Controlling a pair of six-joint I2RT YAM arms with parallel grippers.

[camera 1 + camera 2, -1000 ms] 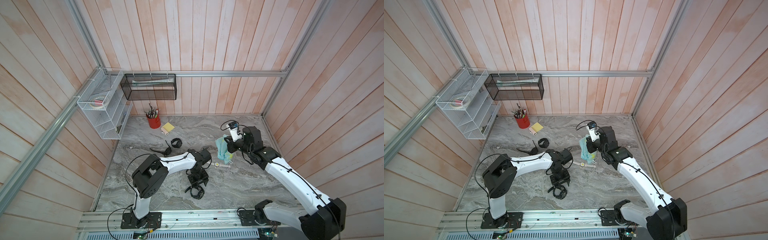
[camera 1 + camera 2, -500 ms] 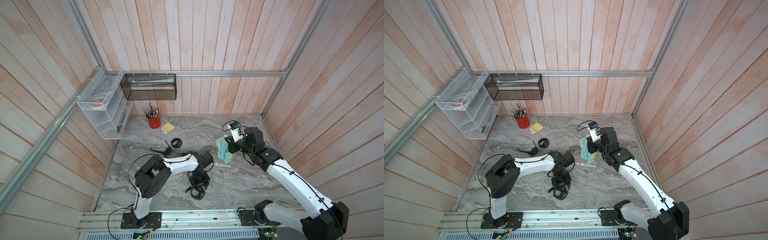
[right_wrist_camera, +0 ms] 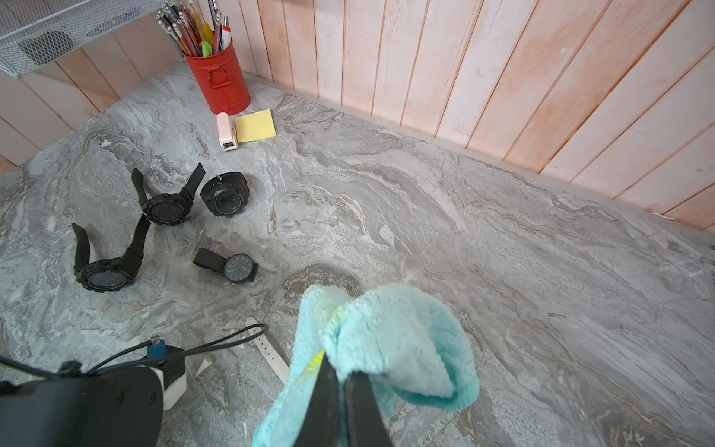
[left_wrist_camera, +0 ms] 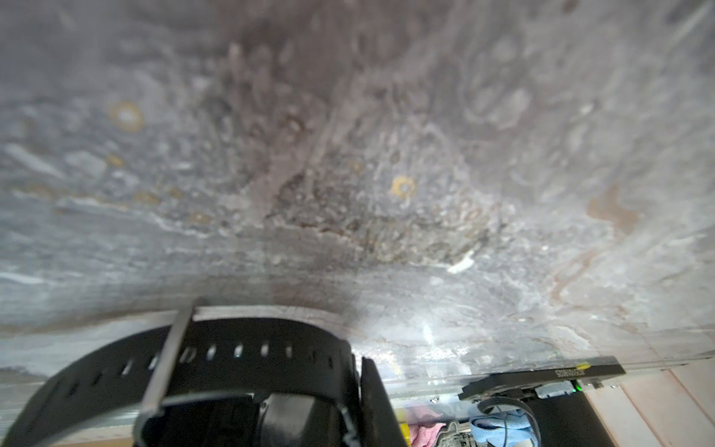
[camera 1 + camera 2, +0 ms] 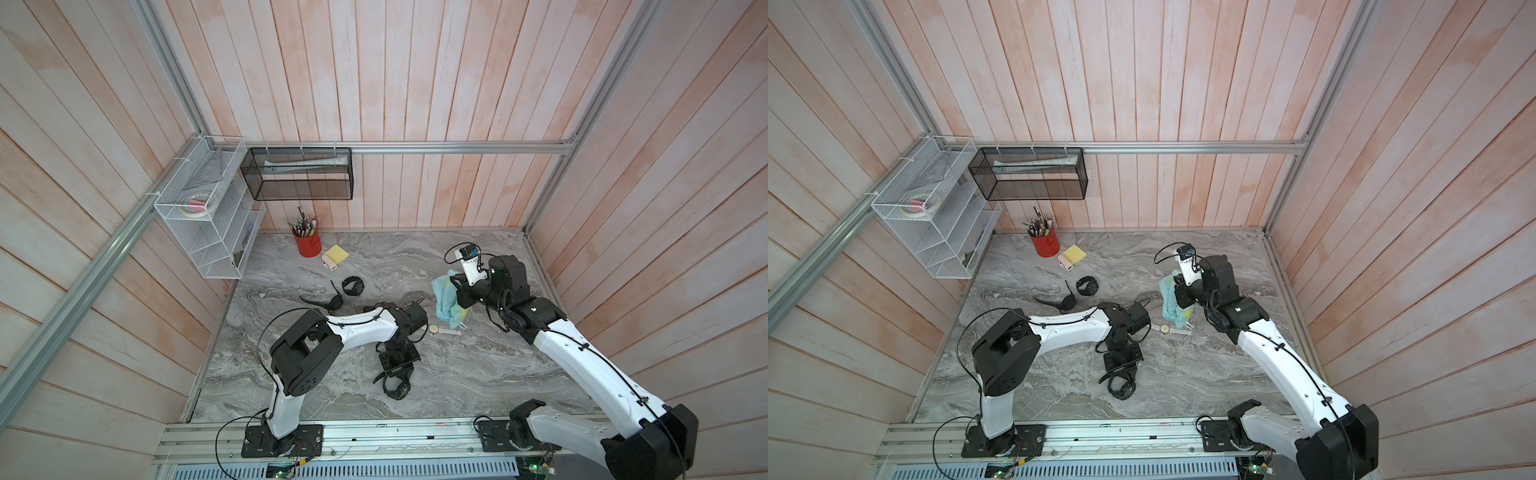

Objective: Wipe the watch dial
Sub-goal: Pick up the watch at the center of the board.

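Left wrist view: black watch point(image 4: 251, 352) fills the lower frame at very close range and is blurred. Its perforated strap curves across, and the case sits tight against one dark finger point(image 4: 377, 406). In both top views the left gripper point(image 5: 395, 374) points down at a slant over the near middle of the table point(image 5: 478, 374), jaws drawn in narrow on that watch, which shows just below the fingers point(image 5: 1121, 388). Cannot tell whether it rests on the marble or hangs just clear. Right gripper point(image 3: 342, 383) is up over the far right of the table, fingers pinched together on a teal cloth point(image 3: 398, 336). The cloth hangs in loose folds, clear of the surface point(image 5: 446, 301). A white watch point(image 5: 442, 330) lies flat between the two arms, near the cloth's lower edge and well apart from the black watch. Other watches point(image 3: 166, 205), all dark, are scattered on the far left-centre of the marble, some with straps sticking up. A red pen cup point(image 5: 308, 246) stands at the far left by the wall, with yellow notes point(image 5: 336, 253) just to its right.
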